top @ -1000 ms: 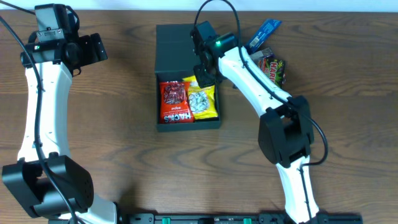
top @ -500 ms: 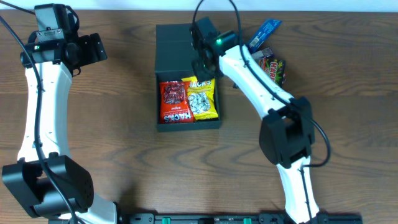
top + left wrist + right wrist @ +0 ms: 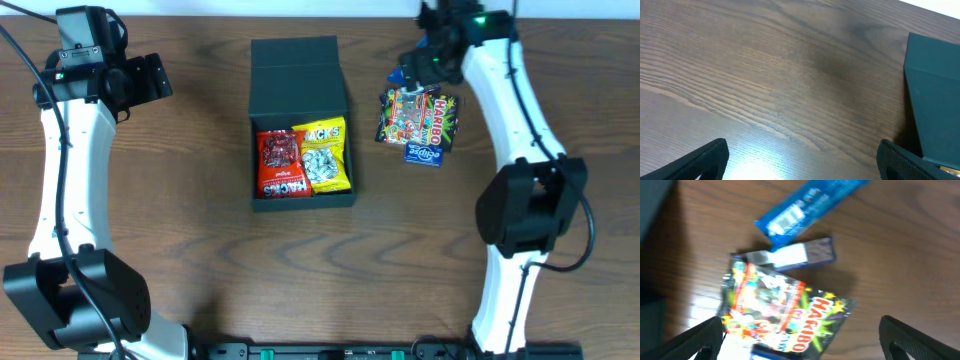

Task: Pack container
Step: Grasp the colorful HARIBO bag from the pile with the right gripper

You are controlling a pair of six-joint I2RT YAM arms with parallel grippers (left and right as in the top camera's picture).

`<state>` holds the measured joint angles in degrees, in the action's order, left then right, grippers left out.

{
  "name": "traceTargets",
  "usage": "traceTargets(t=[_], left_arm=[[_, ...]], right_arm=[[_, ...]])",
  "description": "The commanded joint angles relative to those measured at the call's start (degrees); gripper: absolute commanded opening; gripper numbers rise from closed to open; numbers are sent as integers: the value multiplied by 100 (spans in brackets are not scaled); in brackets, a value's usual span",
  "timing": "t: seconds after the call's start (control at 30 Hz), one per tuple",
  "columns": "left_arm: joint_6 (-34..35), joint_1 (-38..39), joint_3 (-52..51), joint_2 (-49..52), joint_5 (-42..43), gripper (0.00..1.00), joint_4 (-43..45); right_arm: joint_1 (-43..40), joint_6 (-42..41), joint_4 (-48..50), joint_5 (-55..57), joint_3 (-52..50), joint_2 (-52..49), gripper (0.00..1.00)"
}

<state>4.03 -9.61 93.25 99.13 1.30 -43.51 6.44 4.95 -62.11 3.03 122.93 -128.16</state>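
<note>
The container [image 3: 298,68] sits mid-table with its flap lid open toward the far side, a red packet [image 3: 281,163] and a yellow packet [image 3: 325,157] side by side inside. The right gripper [image 3: 418,68] hovers over the snack pile to its right, jaws spread wide and empty. The left gripper [image 3: 150,78], likewise spread on nothing, waits at far left. The Haribo bag [image 3: 785,312] looks topmost, so I judge the clean pick is to pinch one of its edges, lift straight up clear of the blue packet [image 3: 812,205], and lay it flat in the box.
</note>
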Motion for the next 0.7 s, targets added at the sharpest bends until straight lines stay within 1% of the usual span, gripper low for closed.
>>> traceTargets(t=[0.0, 0.1, 0.2, 0.33, 0.5, 0.67], left_arm=[[-20, -17, 61, 59, -42, 95, -22], [-17, -17, 61, 59, -42, 95, -22], [-17, -17, 61, 59, -42, 95, -26], [-13, -17, 61, 59, -39, 95, -94], [76, -17, 61, 59, -39, 96, -223], [155, -17, 61, 59, -39, 95, -249]], right_arm=[[-289, 199, -7, -409, 4, -284, 99], [-540, 219, 46, -555, 4, -444, 99], [-765, 553, 181, -1097, 4, -621, 99], [-1045, 586, 417, -1657, 2, -866, 99], [-1351, 774, 535, -2830, 0, -1163, 99], [-1397, 804, 496, -3110, 0, -1423, 99]])
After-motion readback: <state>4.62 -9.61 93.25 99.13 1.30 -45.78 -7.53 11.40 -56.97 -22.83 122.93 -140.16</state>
